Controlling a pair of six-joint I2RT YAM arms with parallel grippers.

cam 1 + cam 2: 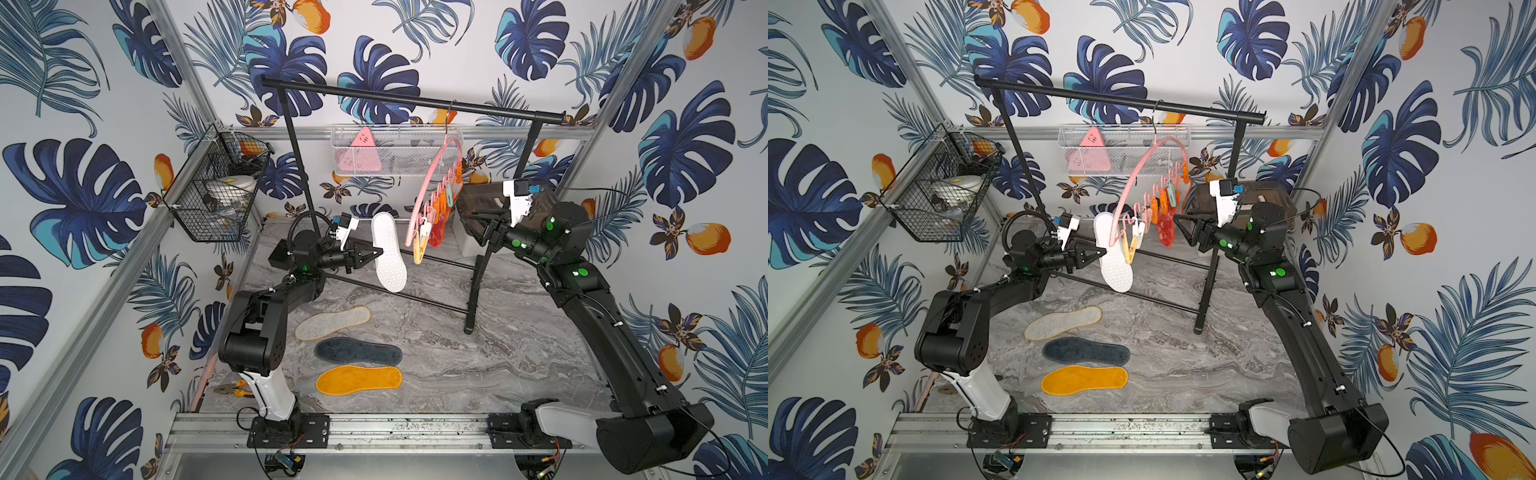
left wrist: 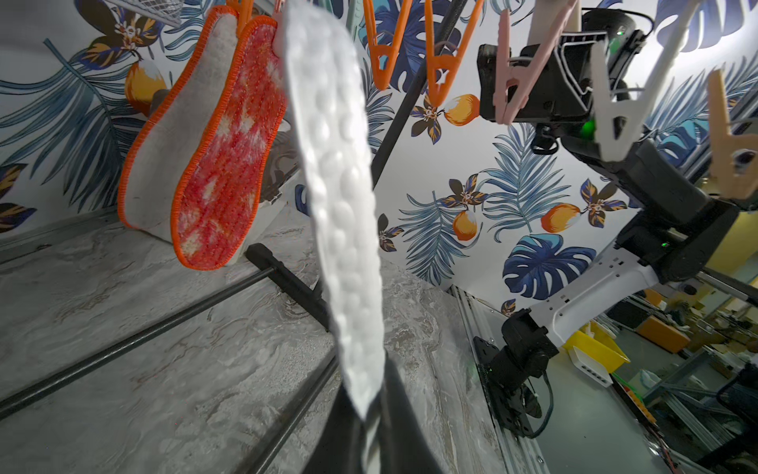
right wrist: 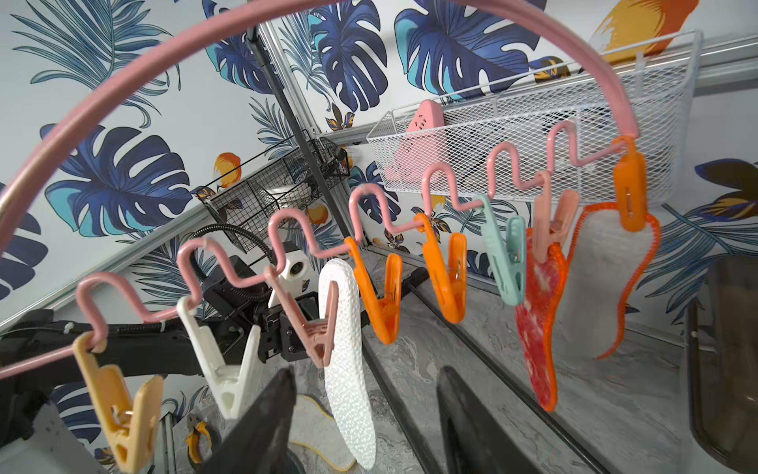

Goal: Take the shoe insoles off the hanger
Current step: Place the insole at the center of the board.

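Left claw (image 1: 377, 252) is pinched tight on the edge of the light insole (image 1: 388, 257), which hangs upright above the worktop (image 1: 478, 365). No clip grips its top. Below it the cream insole (image 1: 332, 323), navy insole (image 1: 357, 351) and orange insole (image 1: 359, 379) lie flat in a row, close but apart. Further right the pink hanger (image 3: 623, 102) hooks tilted on the black rail (image 1: 415, 99), with two orange-edged insoles (image 3: 541, 328) clipped near its higher end. Right claw (image 3: 366, 371) sits beside the clips, jaws spread wide, gripping nothing.
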